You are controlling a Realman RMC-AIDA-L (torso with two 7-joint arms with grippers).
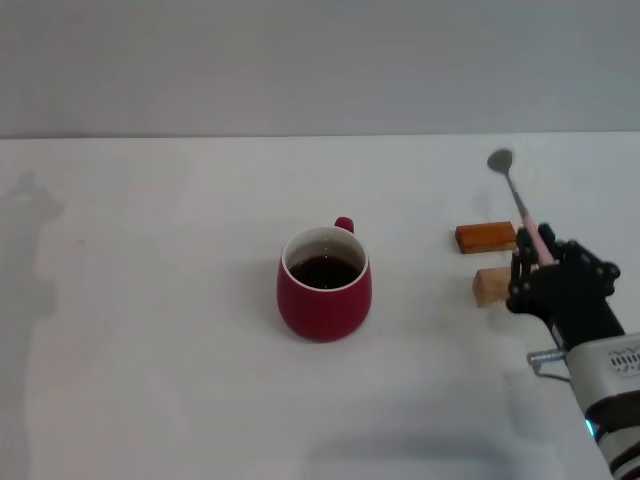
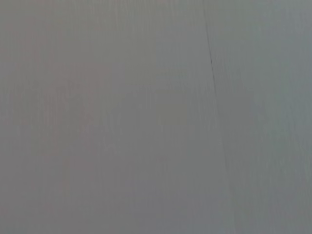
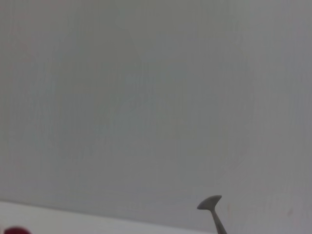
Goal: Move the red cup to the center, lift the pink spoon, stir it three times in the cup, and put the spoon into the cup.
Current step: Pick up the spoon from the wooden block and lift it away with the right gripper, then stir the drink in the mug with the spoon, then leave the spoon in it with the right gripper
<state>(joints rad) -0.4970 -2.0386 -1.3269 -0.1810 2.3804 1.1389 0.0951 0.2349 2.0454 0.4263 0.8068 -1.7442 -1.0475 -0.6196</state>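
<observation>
The red cup (image 1: 324, 287) stands near the middle of the white table (image 1: 150, 300), dark liquid inside, its handle turned away from me. To its right my right gripper (image 1: 537, 262) is shut on the pink spoon (image 1: 527, 222) by the pale pink handle. The spoon is held off the table, its silver bowl pointing up and away. In the right wrist view only the spoon (image 3: 212, 208) bowl shows against the wall, with a sliver of the cup's handle (image 3: 14, 230) at the frame edge. The left gripper is out of sight; its wrist view shows only a plain grey surface.
Two wooden blocks lie just by the right gripper: an orange-brown block (image 1: 486, 237) farther back and a tan block (image 1: 490, 286) nearer, partly behind the fingers. A grey wall rises behind the table.
</observation>
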